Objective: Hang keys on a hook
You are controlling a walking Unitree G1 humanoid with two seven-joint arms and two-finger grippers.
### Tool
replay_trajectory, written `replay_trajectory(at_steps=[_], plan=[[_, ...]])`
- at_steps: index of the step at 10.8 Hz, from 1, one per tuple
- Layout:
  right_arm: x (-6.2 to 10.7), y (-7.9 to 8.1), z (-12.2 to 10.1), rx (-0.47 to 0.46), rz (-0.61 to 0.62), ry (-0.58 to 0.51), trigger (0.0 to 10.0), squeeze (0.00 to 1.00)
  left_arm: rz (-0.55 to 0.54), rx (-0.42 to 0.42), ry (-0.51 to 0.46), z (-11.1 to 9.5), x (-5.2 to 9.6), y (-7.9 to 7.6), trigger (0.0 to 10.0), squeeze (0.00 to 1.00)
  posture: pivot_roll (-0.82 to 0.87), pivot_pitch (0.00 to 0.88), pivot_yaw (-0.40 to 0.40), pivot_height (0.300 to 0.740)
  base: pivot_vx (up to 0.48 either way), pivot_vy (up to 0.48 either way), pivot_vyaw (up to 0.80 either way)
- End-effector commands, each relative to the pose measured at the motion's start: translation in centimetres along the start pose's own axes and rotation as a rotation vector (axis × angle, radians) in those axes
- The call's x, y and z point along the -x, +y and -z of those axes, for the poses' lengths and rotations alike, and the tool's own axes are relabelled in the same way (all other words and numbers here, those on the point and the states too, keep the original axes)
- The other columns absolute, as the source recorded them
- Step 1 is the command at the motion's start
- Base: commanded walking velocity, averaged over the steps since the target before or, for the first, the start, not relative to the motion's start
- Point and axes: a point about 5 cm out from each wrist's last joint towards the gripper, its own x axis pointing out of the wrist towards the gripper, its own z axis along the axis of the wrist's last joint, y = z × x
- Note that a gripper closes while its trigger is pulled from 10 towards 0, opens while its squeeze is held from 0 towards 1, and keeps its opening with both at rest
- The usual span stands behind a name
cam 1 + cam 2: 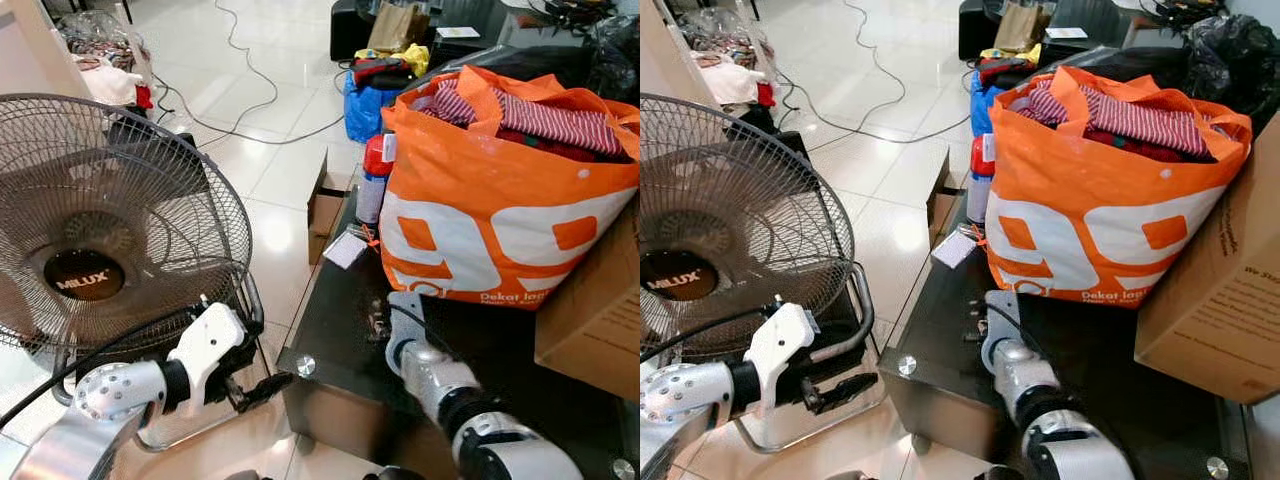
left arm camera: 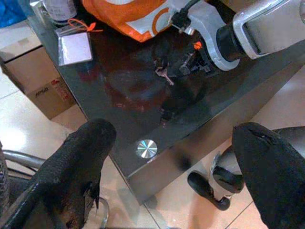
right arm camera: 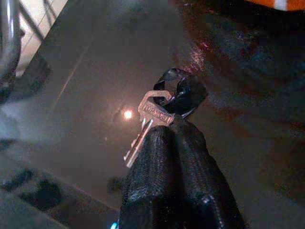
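The keys (image 3: 148,125) are in the air above the dark glass worktop (image 1: 340,330), near its left front part, a silver key on a black loop. The right gripper (image 3: 177,125) holds them up, its two black fingers (image 3: 157,176) pressed together with the key's head and the loop pinched at their tips, so the jaws are closed on the keys. From the head views the right arm reaches forward over the worktop's near edge, its wrist just in front of a big orange shopping bag (image 1: 500,210).

The left gripper (image 1: 262,388) hangs off the worktop's near left corner, over the tiled floor (image 1: 270,170). Its jaws stand wide apart and hold nothing; in the left wrist view its fingers (image 2: 76,162) frame the worktop corner with its round metal stud (image 2: 146,148).

The orange bag stands on the worktop, stuffed with striped red cloth. A cardboard box (image 1: 595,300) sits to its right, touching it. A small card with an orange cord (image 1: 346,249) lies at the worktop's far left edge, beside a red-capped bottle (image 1: 373,180). On the floor to the left stands a floor fan (image 1: 100,230) with a wire cage, and a small open carton (image 1: 326,208) sits between the fan and the worktop. Cables trail across the tiles farther back.
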Motion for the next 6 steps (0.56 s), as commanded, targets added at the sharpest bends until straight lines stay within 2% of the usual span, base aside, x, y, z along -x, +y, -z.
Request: replay_trajectory(at_steps=[1, 3, 4, 5, 6], plan=[[0.1, -0.1, 0.9, 0.030, -0.018, 0.041, 0.0, 0.00, 0.007, -0.004, 0.003, 0.0, -0.1, -0.1, 10.0, 0.00, -0.01, 0.043, 0.016, 0.740, 0.000, 0.000, 0.00], [0.1, 0.1, 0.7, 0.041, -0.053, 0.022, 0.0, 0.00, 0.014, -0.004, 0.005, 0.1, -0.1, -0.2, 10.0, 0.00, -0.02, 0.047, 0.019, 0.740, 0.000, 0.000, 0.00], [0.2, 0.5, -0.3, -0.016, -0.066, -0.044, 10.0, 0.00, 0.016, -0.004, 0.005, 0.0, -0.1, -0.2, 10.0, 0.00, -0.01, 0.053, 0.018, 0.740, 0.000, 0.000, 0.00], [0.3, 0.5, -0.9, -0.082, -0.035, -0.084, 10.0, 1.00, 0.017, -0.004, 0.009, 0.1, 0.0, -0.2, 10.0, 0.00, -0.01, 0.059, 0.018, 0.740, 0.000, 0.000, 0.00], [0.3, 0.4, -1.3, -0.126, -0.011, -0.112, 10.0, 1.00, 0.017, -0.004, 0.011, 0.1, 0.0, -0.2, 10.0, 0.00, -0.01, 0.059, 0.018, 0.740, 0.000, 0.000, 0.00]])
